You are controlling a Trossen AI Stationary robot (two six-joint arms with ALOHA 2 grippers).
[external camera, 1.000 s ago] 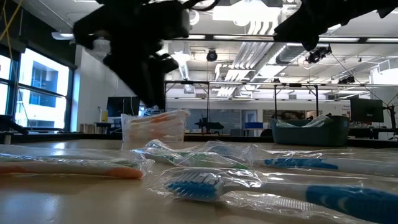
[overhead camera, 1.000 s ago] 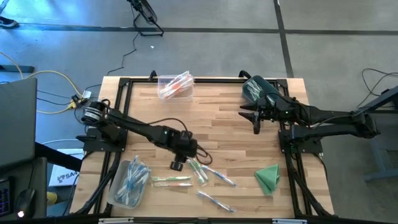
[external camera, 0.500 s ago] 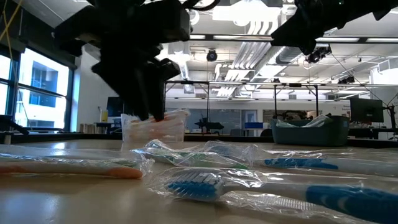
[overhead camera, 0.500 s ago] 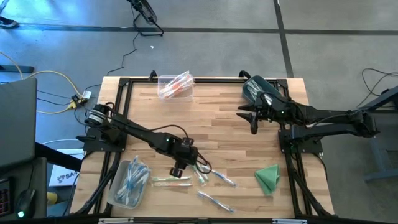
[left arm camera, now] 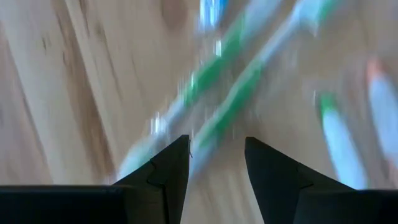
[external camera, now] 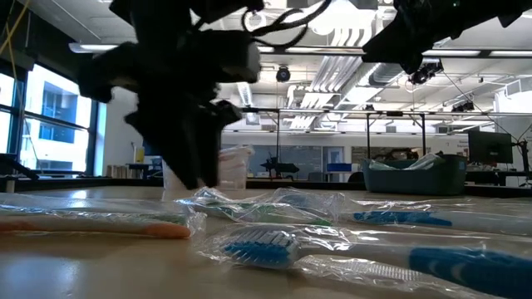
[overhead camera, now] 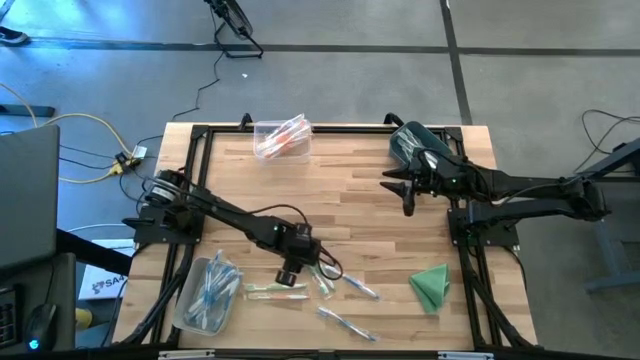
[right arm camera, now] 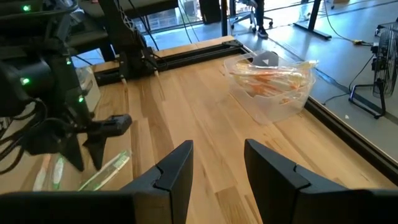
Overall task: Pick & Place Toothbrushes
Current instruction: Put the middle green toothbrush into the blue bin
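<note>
1. Left gripper point(overhead camera: 288, 272) hangs low over the loose, clear-wrapped, green-handled toothbrushes point(overhead camera: 325, 278) on the wooden table point(overhead camera: 350, 190), fingers parted and empty, placed to straddle one.
2. Right gripper point(overhead camera: 407, 196) waits apart, open, holding nothing, near the dark bin point(overhead camera: 412, 143).

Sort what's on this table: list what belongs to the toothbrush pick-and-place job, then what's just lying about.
Job:
- loose toothbrushes
- clear bin of orange brushes
- clear bin of blue brushes
- dark bin
- left end effector, open, above the loose toothbrushes
- right end effector, open, waiting

Lying about:
- green cloth
</note>
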